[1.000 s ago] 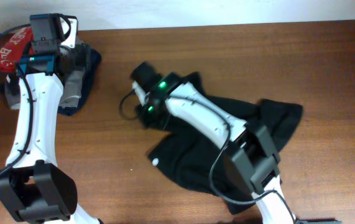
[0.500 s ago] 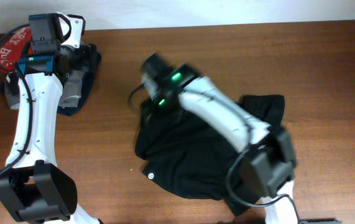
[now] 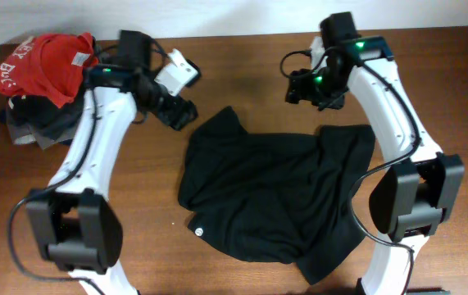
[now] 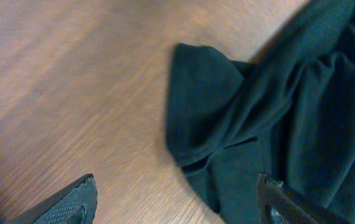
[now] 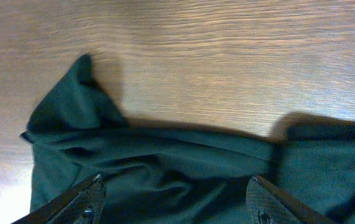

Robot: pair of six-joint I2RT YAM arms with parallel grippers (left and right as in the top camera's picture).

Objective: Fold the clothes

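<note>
The wooden table [image 3: 242,57] holds the black shirt [image 3: 274,197], crumpled across its middle, and a red shirt [image 3: 45,65] at the far left, while the left gripper [image 3: 180,113] hovers wide open and empty by the black shirt's far-left corner and the right gripper [image 3: 299,88], equally open and empty, above its far-right edge.

The black shirt [image 3: 274,197] lay unfolded and rumpled on the wooden table [image 3: 242,65], about the middle, somewhat to the right. One bunched corner [image 4: 208,93] pointed to the far left. Creases ran across its far edge [image 5: 165,168]. A small round white logo [image 3: 197,230] showed near the near-left hem. Nothing gripped it.
</note>
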